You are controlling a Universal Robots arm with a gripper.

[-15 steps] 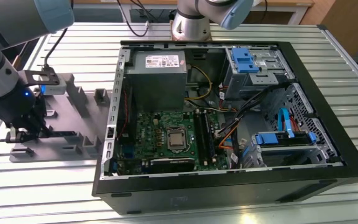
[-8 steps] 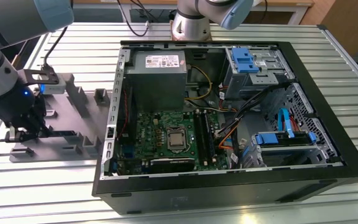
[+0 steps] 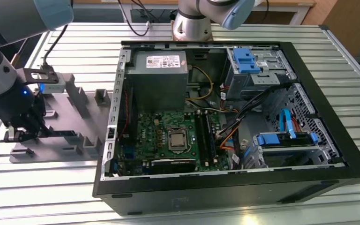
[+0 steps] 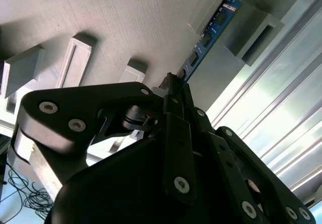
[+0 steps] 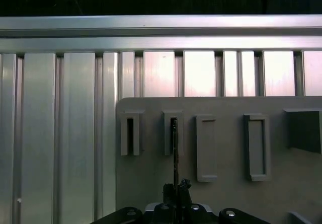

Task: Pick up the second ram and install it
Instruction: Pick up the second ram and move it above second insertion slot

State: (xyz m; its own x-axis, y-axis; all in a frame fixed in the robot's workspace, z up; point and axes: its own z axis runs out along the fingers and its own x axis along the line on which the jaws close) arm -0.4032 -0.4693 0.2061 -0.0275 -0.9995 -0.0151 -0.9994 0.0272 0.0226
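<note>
While claw [image 4: 173, 82] pinches it: one second ram [image 4: 208, 36], slotted in holder [image 4: 115, 17].

The second ram [image 4: 209, 32] is held on its edge, its far end in a slotted block of the grey holder plate [image 4: 126, 17], and its near end is clamped between the black fingers of the end effector [image 4: 173, 81]. Other raised grey blocks [image 4: 75, 58] are carried by the plate. The ribbed metal worktop [image 4: 282, 118] is seen just beside it.

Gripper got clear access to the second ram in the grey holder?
Probably yes: the gripper sits right on the second ram, fingers seemingly closed on its edge where it stands in the grey holder; nothing lies between them.
</note>
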